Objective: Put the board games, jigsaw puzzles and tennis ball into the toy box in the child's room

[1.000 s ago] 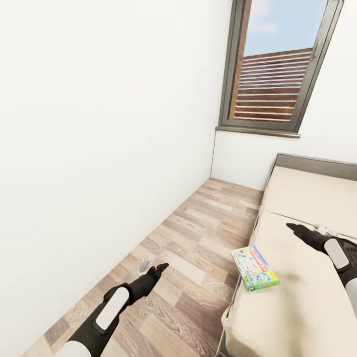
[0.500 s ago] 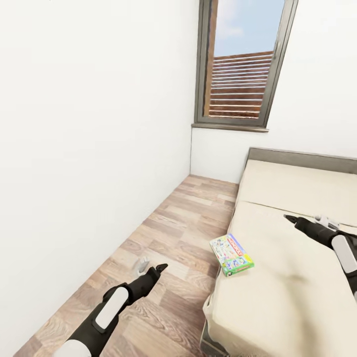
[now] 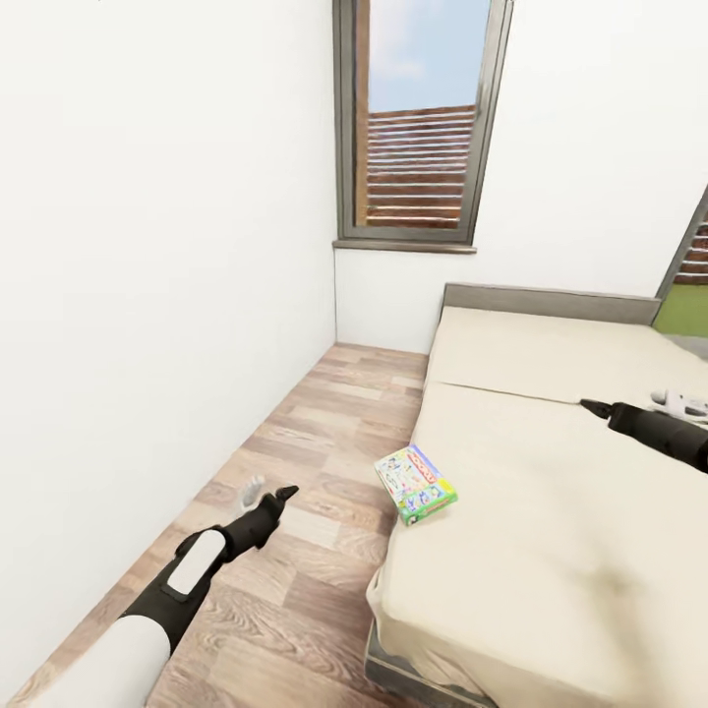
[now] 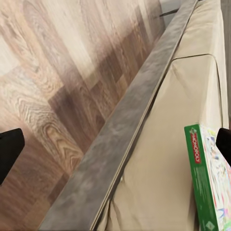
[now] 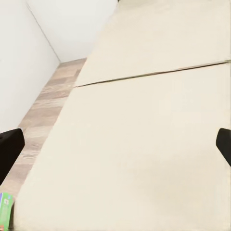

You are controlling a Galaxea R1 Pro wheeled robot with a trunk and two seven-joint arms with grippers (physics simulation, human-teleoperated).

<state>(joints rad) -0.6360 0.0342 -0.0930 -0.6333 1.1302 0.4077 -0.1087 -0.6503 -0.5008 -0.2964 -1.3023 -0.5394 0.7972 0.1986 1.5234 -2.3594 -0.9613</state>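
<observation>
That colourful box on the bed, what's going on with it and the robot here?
The robot stands beside the bed, not holding anything. A green-edged board game lies flat at the mattress's near edge, by the wood floor. The left gripper hangs open over the floor just short of the box. The right gripper reaches out open above the mattress, further along. Nothing has been picked up yet.

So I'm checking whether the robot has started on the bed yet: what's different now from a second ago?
The view swung right, so the window slid left in frame and more of the bed shows. The green-edged board game still lies at the bed's edge, untouched. The left end effector still hangs over the floor, the right end effector over the bed, both empty.
</observation>
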